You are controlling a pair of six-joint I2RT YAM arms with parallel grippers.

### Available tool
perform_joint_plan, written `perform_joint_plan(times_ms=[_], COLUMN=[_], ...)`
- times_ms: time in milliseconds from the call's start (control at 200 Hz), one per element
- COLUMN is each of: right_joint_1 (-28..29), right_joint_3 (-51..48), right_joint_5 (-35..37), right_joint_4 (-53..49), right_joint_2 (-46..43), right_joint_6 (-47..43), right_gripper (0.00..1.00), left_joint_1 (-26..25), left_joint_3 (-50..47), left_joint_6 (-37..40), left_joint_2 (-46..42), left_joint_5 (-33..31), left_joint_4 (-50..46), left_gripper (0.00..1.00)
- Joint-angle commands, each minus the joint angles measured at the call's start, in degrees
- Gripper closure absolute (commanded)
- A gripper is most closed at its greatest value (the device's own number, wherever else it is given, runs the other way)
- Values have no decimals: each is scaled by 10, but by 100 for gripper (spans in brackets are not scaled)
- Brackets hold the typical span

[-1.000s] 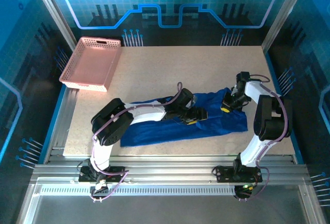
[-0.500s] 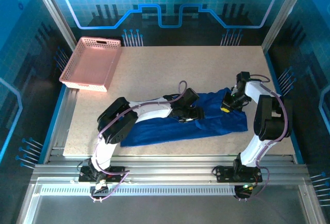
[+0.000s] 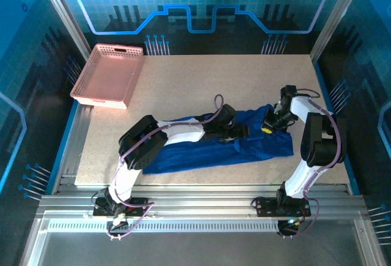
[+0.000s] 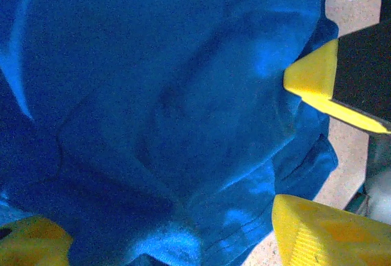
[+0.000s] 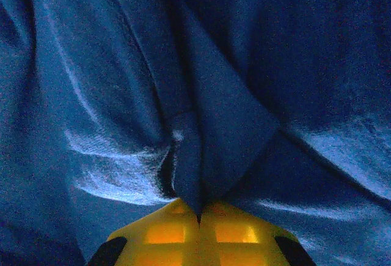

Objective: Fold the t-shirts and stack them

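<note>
Jaws of the right gripper (image 5: 198,216) are pinched fully closed on a raised fold of the royal-blue t-shirt (image 3: 195,156), near the shirt's right end. Jaws of the left gripper (image 3: 239,133) are spread wide, low over the middle of the shirt, with rumpled cloth lying between the yellow fingers (image 4: 324,232). The t-shirt lies bunched in a long band across the near half of the tabletop (image 3: 201,82), slanting from near left to far right. A pink basket (image 3: 110,73) sits at the far left corner, well apart from the shirt.
</note>
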Motion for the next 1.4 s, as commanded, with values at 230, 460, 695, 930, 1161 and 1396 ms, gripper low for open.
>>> perform_joint_plan(times_ms=[230, 460, 695, 930, 1161, 1396], right_joint_1=[-11, -12, -14, -15, -1, 11], right_joint_3=[15, 19, 27, 23, -13, -109], right_joint_5=[-10, -11, -10, -4, -33, -39], right_joint_4=[-8, -7, -13, -8, -62, -60], right_joint_2=[21, 32, 38, -6, -97, -141], right_joint_6=[-17, -20, -27, -24, -15, -10], right_gripper=[94, 94, 90, 45, 43, 50], left_joint_1=[-8, -8, -5, -5, 2, 16], left_joint_3=[-113, -141, -207, -132, -155, -181], left_joint_6=[-59, -62, -49, -7, -34, -77], left_joint_2=[-103, -175, -290, -232, -178, -128], left_joint_5=[44, 30, -32, -25, 19, 57], left_joint_4=[167, 173, 75, -109, -18, 77], left_gripper=[35, 35, 34, 36, 44, 58])
